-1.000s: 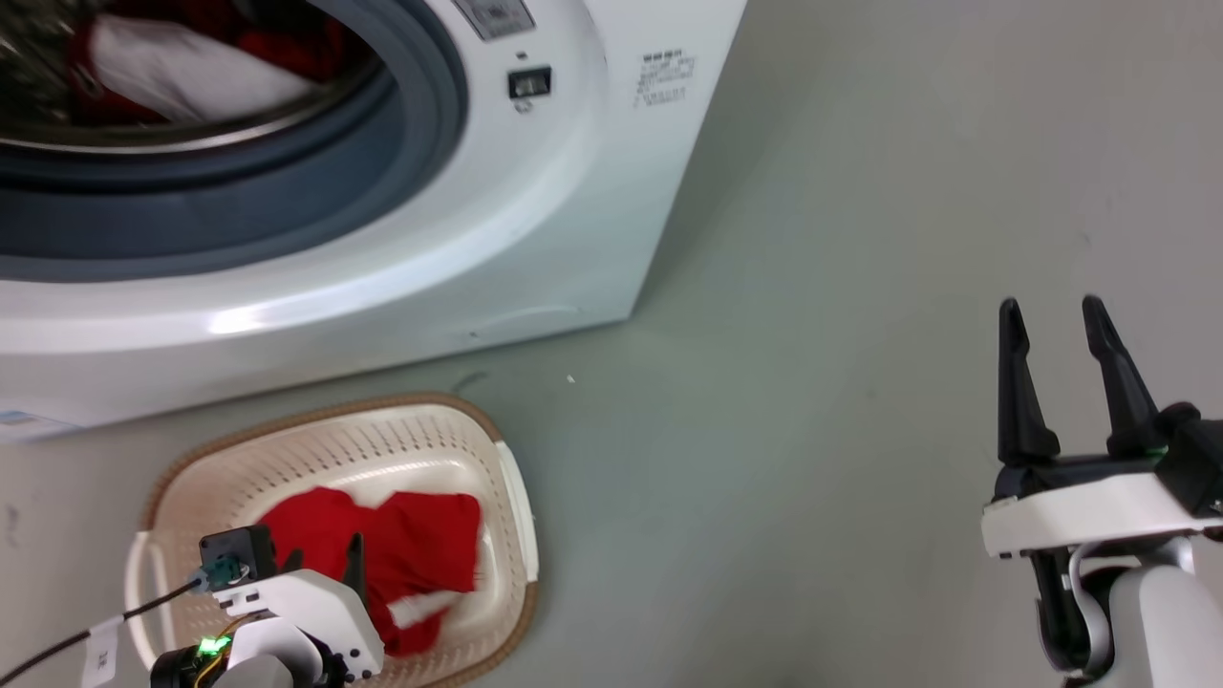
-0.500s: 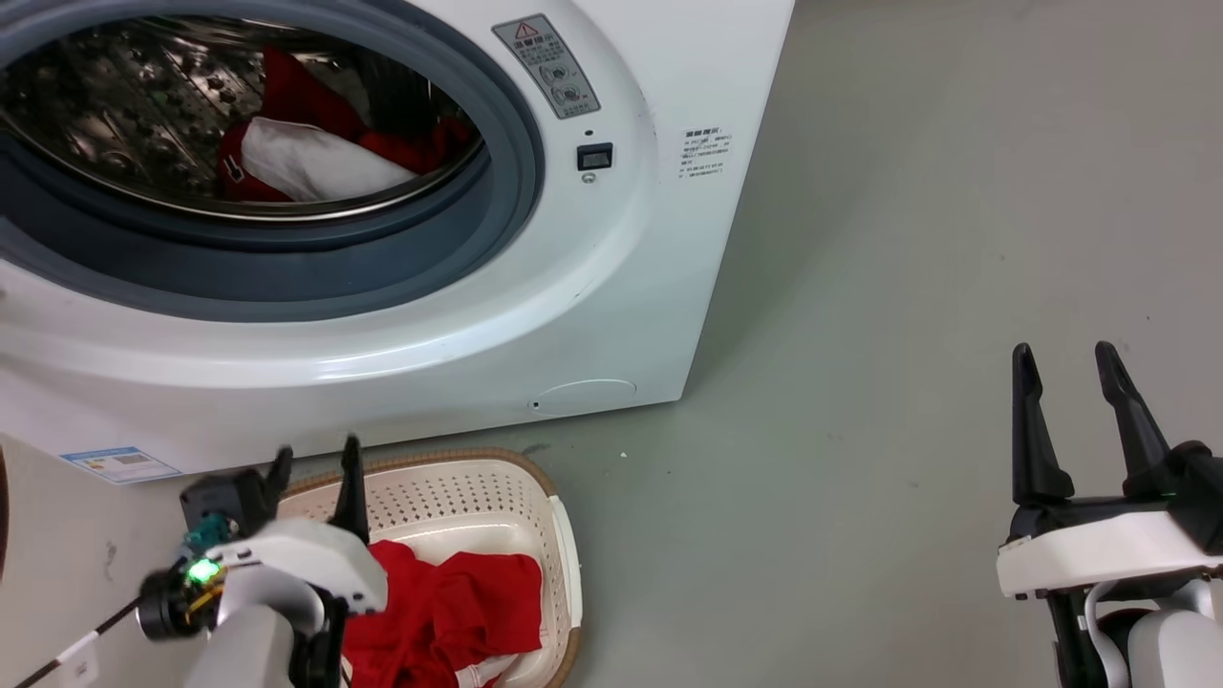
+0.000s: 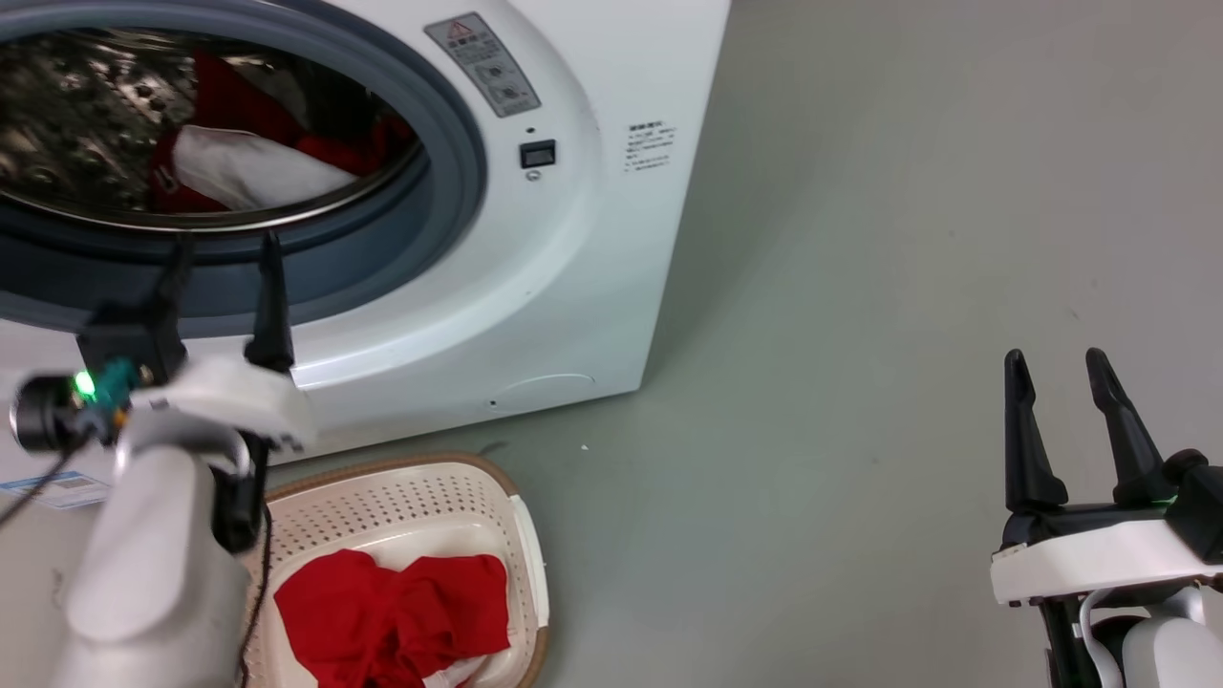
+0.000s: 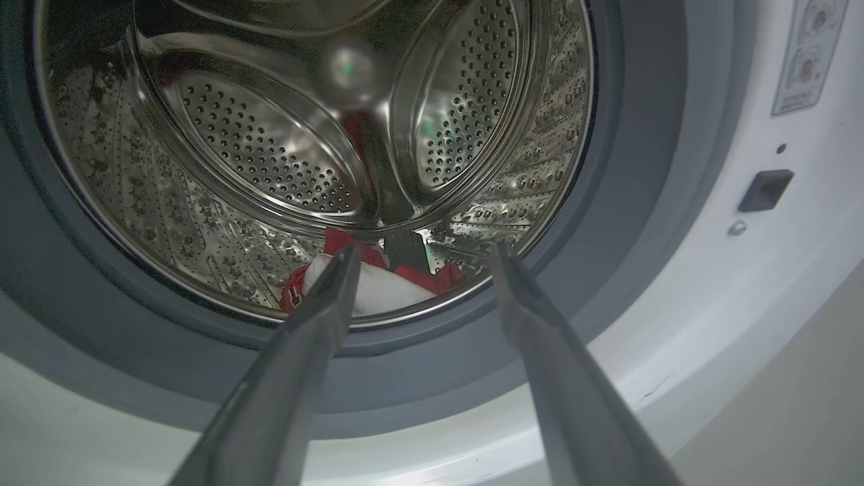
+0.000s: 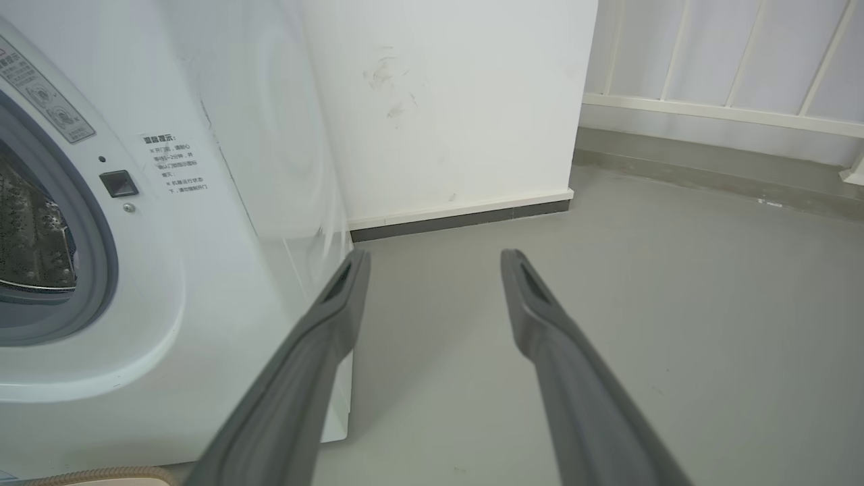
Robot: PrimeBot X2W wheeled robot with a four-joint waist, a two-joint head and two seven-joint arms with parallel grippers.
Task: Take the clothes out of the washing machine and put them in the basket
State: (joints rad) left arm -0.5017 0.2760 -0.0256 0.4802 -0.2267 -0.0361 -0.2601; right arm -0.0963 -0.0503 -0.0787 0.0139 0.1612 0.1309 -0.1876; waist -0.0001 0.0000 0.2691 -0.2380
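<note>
Plainly, red-and-white clothes (image 4: 378,290) lie in the perforated steel drum (image 4: 256,148); both pairs of jaws spread.

The floor (image 3: 860,239) was a smooth grey-green surface, matt and evenly lit, with only soft shadows on it. A white speck (image 3: 584,446) lay on it, and a faint dark mark (image 3: 1075,312) showed to the left of the speck. In the right wrist view a white wall (image 5: 439,101) stood behind, with grey scuffs (image 5: 388,74) on it. Along its foot ran a white skirting (image 5: 466,208) over a dark strip. To the right, set further back, pale vertical bars (image 5: 675,47) rose from a white rail (image 5: 715,115) above a low grey kerb (image 5: 709,165).
</note>
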